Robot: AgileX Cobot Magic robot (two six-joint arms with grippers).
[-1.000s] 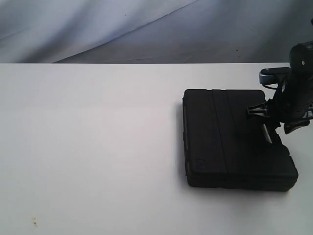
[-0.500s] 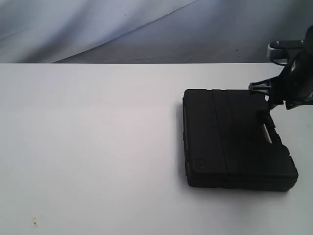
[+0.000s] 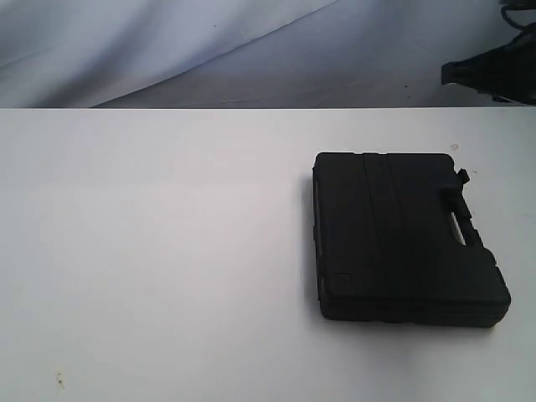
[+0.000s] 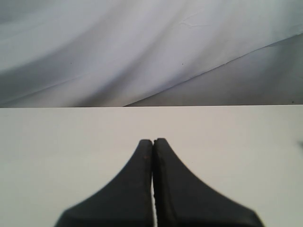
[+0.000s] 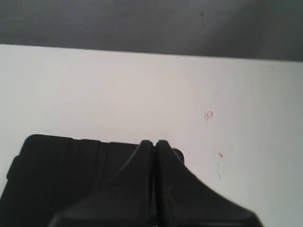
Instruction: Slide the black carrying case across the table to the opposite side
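Note:
The black carrying case [image 3: 402, 234] lies flat on the white table [image 3: 151, 251], right of the middle, its handle [image 3: 459, 219] on the right edge. In the right wrist view the case [image 5: 66, 175] lies below and behind my right gripper [image 5: 154, 143], which is shut with nothing held, raised clear of the case. In the exterior view only a dark part of the right arm [image 3: 494, 67] shows at the top right corner. My left gripper [image 4: 153, 141] is shut and empty above bare table [image 4: 57, 151]; the case is out of its view.
Grey cloth [image 3: 167, 50] hangs behind the table's far edge. Small reddish marks [image 5: 209, 115] dot the tabletop beside the case, and a tiny speck [image 3: 59, 378] sits near the front left.
The right gripper has lifted from the case's handle side up and away to the top right corner, and its jaws have shut. The case has not moved.

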